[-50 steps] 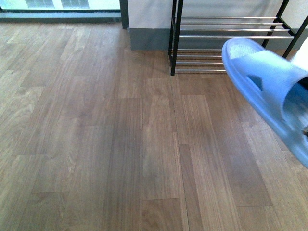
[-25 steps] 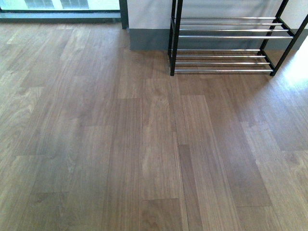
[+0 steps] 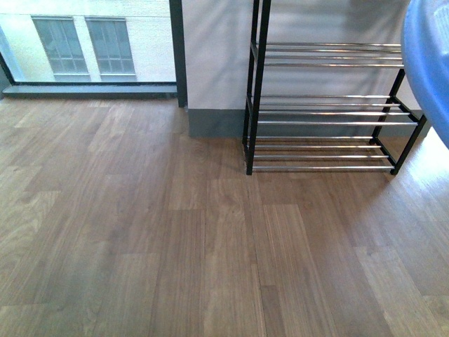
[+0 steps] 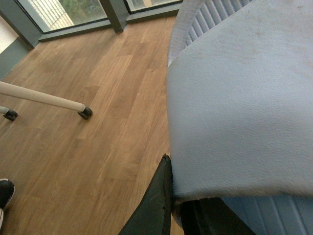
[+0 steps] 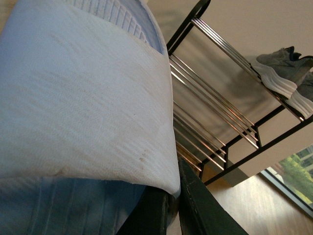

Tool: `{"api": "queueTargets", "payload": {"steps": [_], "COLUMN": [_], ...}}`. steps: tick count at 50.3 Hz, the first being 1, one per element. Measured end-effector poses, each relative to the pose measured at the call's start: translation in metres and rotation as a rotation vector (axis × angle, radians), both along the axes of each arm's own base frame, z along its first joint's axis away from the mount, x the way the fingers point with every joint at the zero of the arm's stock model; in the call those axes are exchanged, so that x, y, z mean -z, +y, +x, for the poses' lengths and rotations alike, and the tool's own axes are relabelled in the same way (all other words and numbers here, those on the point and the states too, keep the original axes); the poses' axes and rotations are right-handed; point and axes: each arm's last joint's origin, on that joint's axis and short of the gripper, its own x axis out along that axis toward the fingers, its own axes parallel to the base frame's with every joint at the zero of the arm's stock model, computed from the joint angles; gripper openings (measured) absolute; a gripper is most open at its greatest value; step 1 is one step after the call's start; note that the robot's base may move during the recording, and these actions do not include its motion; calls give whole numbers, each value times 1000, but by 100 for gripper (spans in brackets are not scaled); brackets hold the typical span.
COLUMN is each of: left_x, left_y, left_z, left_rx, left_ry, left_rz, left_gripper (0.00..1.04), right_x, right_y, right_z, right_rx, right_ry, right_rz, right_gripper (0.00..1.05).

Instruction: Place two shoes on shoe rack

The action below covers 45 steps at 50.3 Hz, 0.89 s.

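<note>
A blue slipper (image 4: 244, 98) fills the left wrist view, with my left gripper (image 4: 178, 198) shut on its edge. Another blue slipper (image 5: 83, 98) fills much of the right wrist view, and my right gripper (image 5: 173, 196) is shut on its rim. In the front view one blue slipper (image 3: 429, 63) shows at the upper right edge, in front of the shoe rack (image 3: 323, 105). The black-framed shoe rack (image 5: 215, 122) with chrome bars also shows in the right wrist view. Two grey shoes (image 5: 279, 68) with white soles rest on one of its upper shelves.
Wooden floor (image 3: 175, 246) spreads in front of the rack. A window (image 3: 84, 45) and a dark pillar (image 3: 175, 49) stand at the back left. A white leg with a black caster (image 4: 85, 112) and a black shoe tip (image 4: 4, 192) show in the left wrist view.
The front view has tilted upward, so the rack shows lower and with more shelves. The blue slipper was at the right, left the view, and now shows at the upper right edge.
</note>
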Motion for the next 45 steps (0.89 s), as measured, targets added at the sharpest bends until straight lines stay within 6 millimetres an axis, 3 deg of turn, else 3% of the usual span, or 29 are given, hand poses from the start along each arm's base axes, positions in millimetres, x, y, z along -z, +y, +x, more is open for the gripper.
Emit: {"api": "queueTargets", "payload": {"steps": [45], "left_x": [0], "left_y": [0], "left_z": [0], "left_rx": [4], "left_ry": [0], "left_rz": [0], "left_gripper": [2], "right_x": [1], "right_y": [0], "right_z": [0], "right_rx": [1], "right_ry": [4], "right_rz": [6], "right_gripper": [2]}}
